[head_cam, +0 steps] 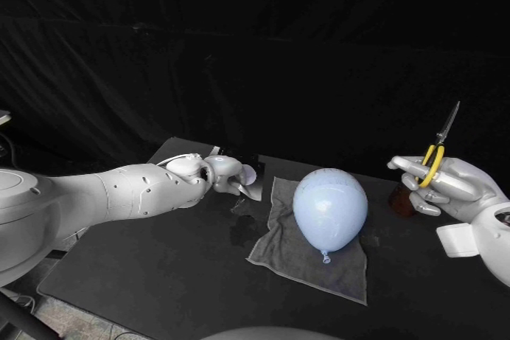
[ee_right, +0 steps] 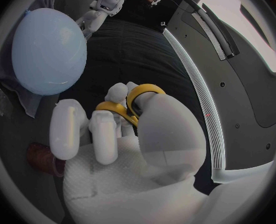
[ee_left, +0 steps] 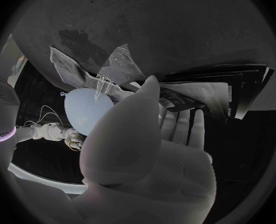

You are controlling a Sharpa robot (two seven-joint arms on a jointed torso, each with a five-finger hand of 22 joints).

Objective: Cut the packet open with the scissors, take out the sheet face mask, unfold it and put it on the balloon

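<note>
Head view: right hand (head_cam: 441, 184) grips yellow-handled steel scissors (head_cam: 435, 154), blades up, near pale blue balloon (head_cam: 332, 206) lying on grey cloth (head_cam: 287, 244).
Left wrist view: left hand (ee_left: 144, 149) w/ dark flat packet (ee_left: 200, 92) at its fingertips (ee_left: 181, 123); can't tell if gripped.
Right wrist view: fingers thru handle loops.
Cutting step, prob. not begun; next needs blades brought to packet edge.

A pale blue oval rubber balloon (head_cam: 331, 209) sits at centre frame on a plain mid-grey woven cloth (head_cam: 278, 244). At right, yellow-handled steel scissors (head_cam: 435, 154) show dark grey blades against the silvery-white right hand (head_cam: 452, 184). The flat table (head_cam: 159, 281) is matt black.
</note>
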